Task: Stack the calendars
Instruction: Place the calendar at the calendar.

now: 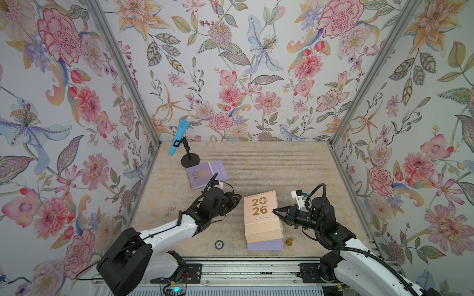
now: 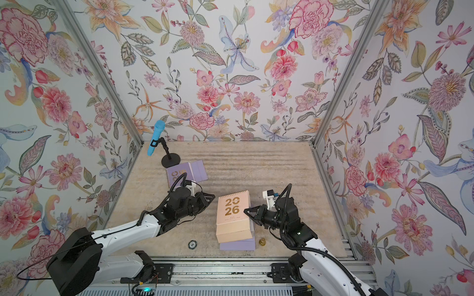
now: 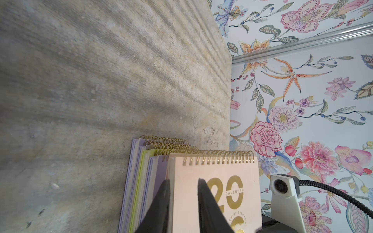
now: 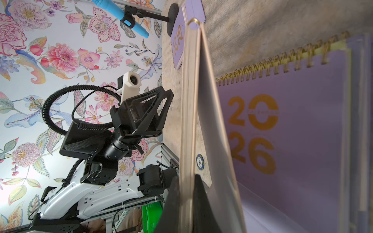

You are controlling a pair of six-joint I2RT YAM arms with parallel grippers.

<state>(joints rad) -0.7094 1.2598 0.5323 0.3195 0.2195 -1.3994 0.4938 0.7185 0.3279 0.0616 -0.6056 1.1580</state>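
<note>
Peach card, gold "2026": the peach calendar (image 1: 259,212) is hanging tilted over the stack (image 1: 265,246), spiral edge raised and pointing away from the robot's base, not yet lying flat. I cannot tell whether its near end is touching the stack.

Nearest items:
- A small round disc (image 1: 218,244) is lying on the worktop (image 1: 282,166) on the left arm's side of the stack's near end.
- A brass piece (image 1: 289,241) is sitting just beside the stack's near corner on the right arm's side.
- Neither is being handled.

Stack: lilac edges are showing, with the yellow-green calendar (image 3: 139,181) between them. The top lilac calendar (image 4: 292,131) is facing up under the peach one.

Right pincer (image 4: 188,179): it is clamping the peach calendar's pages at the side edge, on the right arm's side of the stack. Judgement: the edge grip is leaving the underside free, so the calendar can be laid down flat. In the right wrist view the back flap is gaping away from the pages, so it may fold under on landing.

Left pincer (image 1: 239,196): it is hovering just beside the stack on the left arm's side. Its fingers are parted with nothing between them, and it is apart from the peach calendar's edge. Judgement: it is standing ready to square the calendar up against the stack.

Beyond the stack, on the left arm's side and well apart from it, the lone lilac calendar (image 1: 202,176) is lying flat. It is close by the microphone stand (image 1: 190,160), which is holding a blue microphone (image 1: 178,137). Judgement: this one is waiting its turn, and the stand is crowding the approach.
</note>
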